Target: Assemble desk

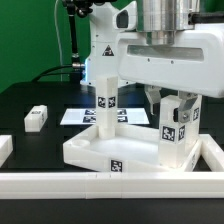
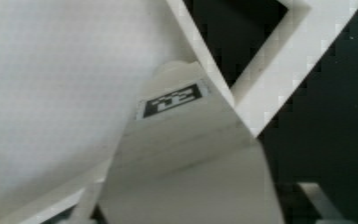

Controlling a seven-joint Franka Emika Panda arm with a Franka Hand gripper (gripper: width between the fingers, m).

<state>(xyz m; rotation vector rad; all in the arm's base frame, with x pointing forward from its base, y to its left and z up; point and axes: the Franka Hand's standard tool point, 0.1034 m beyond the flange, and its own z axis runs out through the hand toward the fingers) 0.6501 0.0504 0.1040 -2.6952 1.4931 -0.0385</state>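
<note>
The white desk top (image 1: pixel 92 150), a shallow tray with a raised rim, lies in the middle of the black table. One tagged white leg (image 1: pixel 106 95) stands upright at its far corner on the exterior view's left. A second leg (image 1: pixel 170 130) stands upright at the corner on the exterior view's right. My gripper (image 1: pixel 172 108) straddles this second leg, a finger on each side. In the wrist view that leg (image 2: pixel 185 150) fills the middle over the desk top (image 2: pixel 51 80), and my gripper (image 2: pixel 194 208) is closed on it.
A loose tagged leg (image 1: pixel 36 118) lies on the table at the exterior view's left. The marker board (image 1: pixel 80 116) lies flat behind the tray. White border rails (image 1: pixel 110 186) run along the front and both sides. The arm's base stands at the back.
</note>
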